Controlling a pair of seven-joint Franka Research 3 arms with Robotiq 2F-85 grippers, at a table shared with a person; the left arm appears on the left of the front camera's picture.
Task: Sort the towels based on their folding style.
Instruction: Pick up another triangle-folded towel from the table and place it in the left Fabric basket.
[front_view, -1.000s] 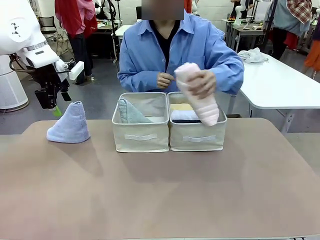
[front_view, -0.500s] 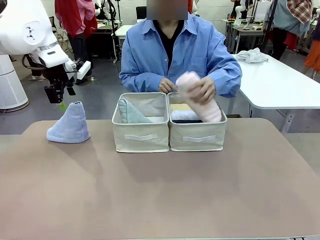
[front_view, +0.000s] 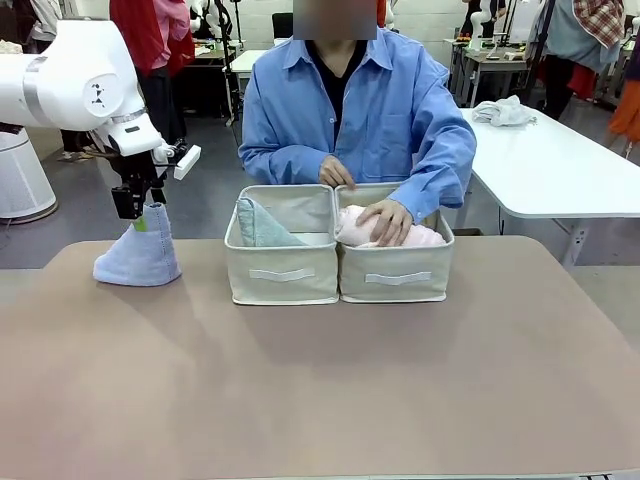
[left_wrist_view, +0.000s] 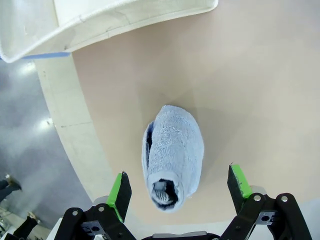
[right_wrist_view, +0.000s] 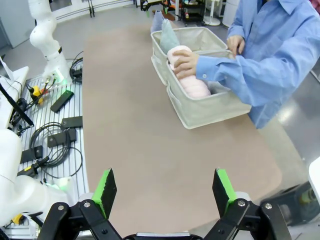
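Holding the left gripper right at the tip of the lavender-blue cone towel, jaws spread wide and clasping nothing. Looking down along the fingers in the left wrist view, straddling the towel's narrow top, one green pad on either side and a strip of bare table showing between each pad and the terry, so touching nothing there. Finding this towel standing upright on the tan table, towards the robot's left and well apart from the two beige bins sitting side by side in the middle at the far side. Noting the grey-green cone towel leaning inside the left bin, its point rising a little above the rim. Noting the pale pink rolled towel lying on its side in the right bin, with the person's hand pressing flat on top of it and the other hand resting just behind the bins, the blue sleeves reaching in from the far edge. Keeping the right gripper up over the table's near end, well apart from both bins, its green-tipped fingers standing far apart with nothing between them. Seeing from that wrist view the same pink roll under the hand in the nearer bin, and the grey-green cone poking up from the farther one.
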